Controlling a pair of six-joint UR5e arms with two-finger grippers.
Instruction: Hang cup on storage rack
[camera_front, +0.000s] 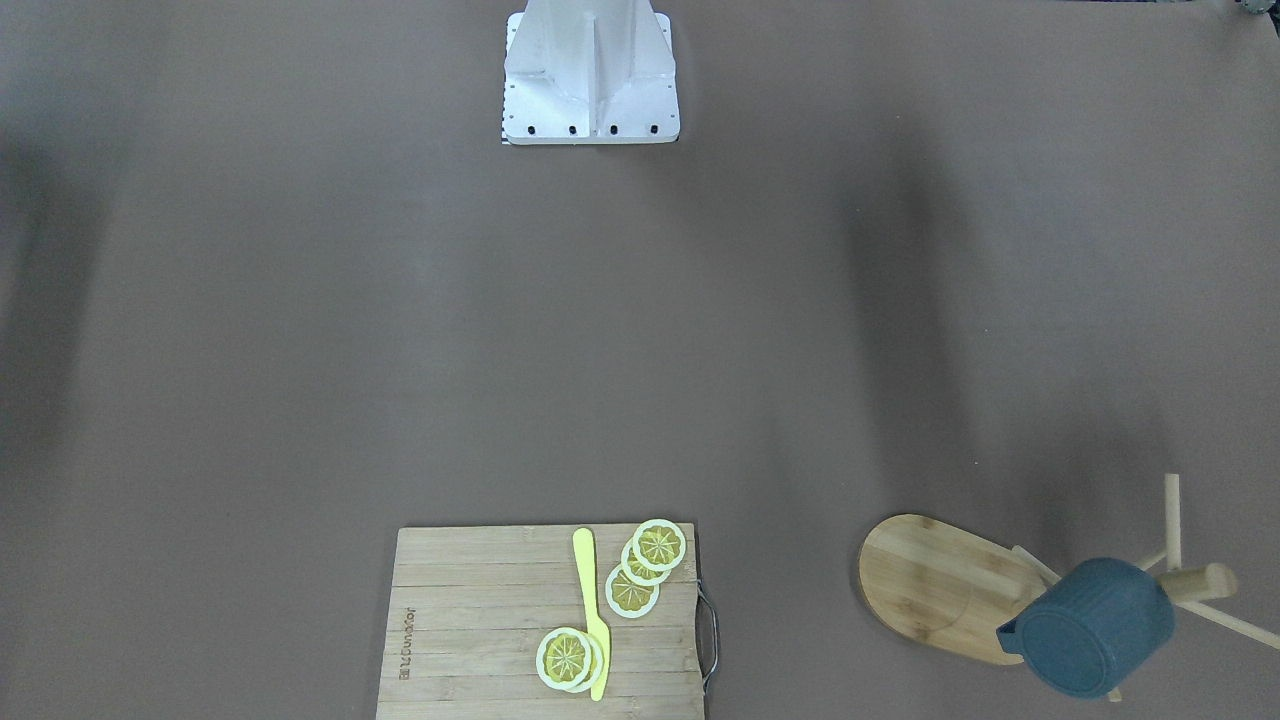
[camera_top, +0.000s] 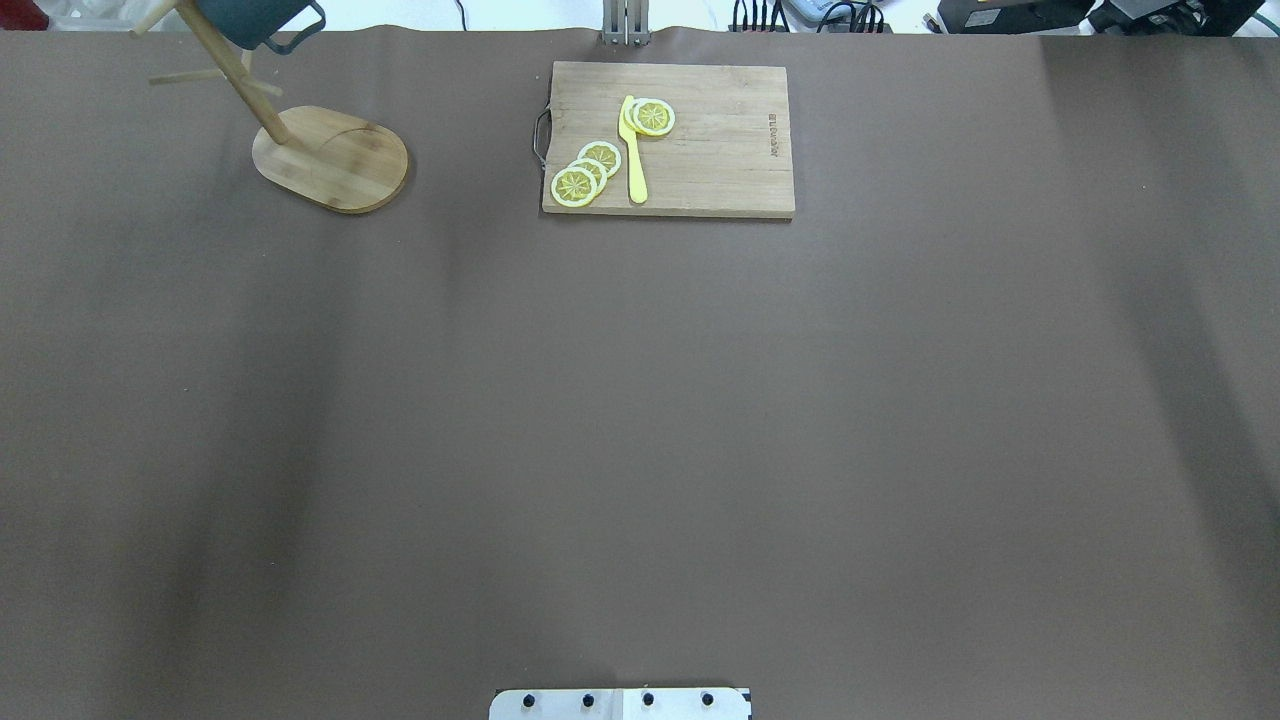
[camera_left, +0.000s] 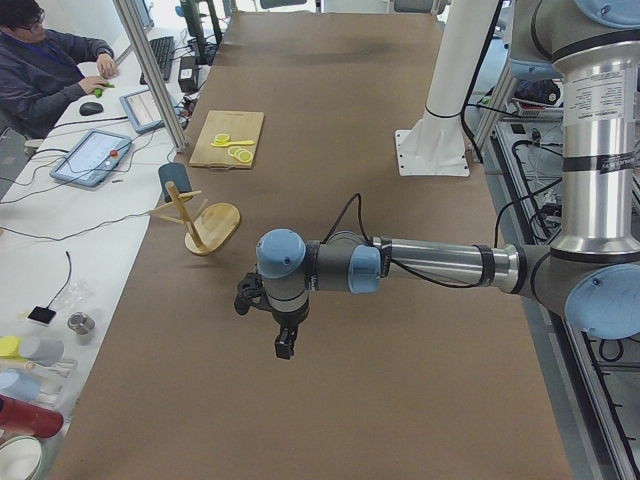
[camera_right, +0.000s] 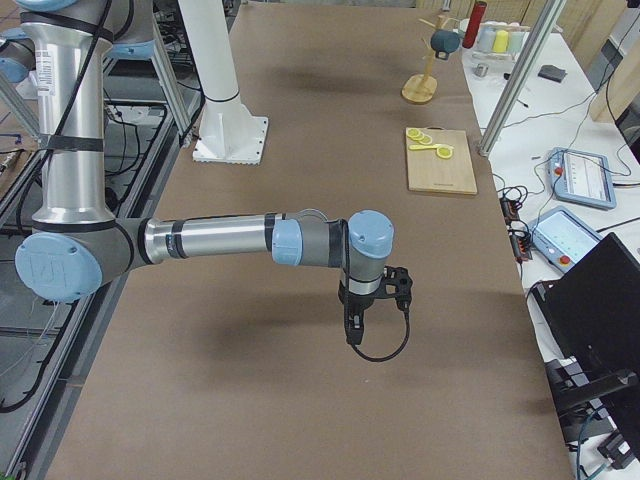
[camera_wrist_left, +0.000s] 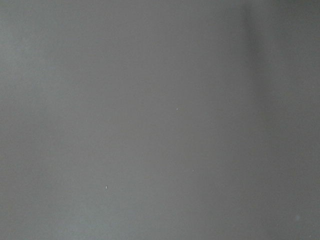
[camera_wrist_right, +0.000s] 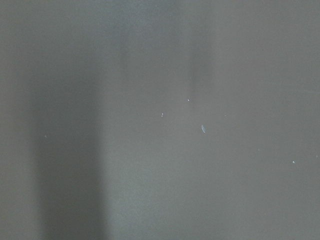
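The slate-blue cup (camera_front: 1090, 625) hangs on a peg of the wooden storage rack (camera_front: 935, 585), mouth tilted down, at the table's far left corner. It also shows in the overhead view (camera_top: 255, 20) above the rack's oval base (camera_top: 335, 160), and in both side views (camera_left: 172, 180) (camera_right: 445, 40). My left gripper (camera_left: 285, 345) shows only in the exterior left view, pointing down over bare table, well away from the rack (camera_left: 215, 225); I cannot tell whether it is open or shut. My right gripper (camera_right: 353, 330) shows only in the exterior right view, likewise over bare table; I cannot tell its state.
A slatted cutting board (camera_top: 668, 140) with lemon slices (camera_top: 585, 172) and a yellow knife (camera_top: 632, 150) lies at the far middle. The robot's white base (camera_front: 590, 75) stands at the near edge. An operator (camera_left: 45, 70) sits at a side desk. Both wrist views show only table cover.
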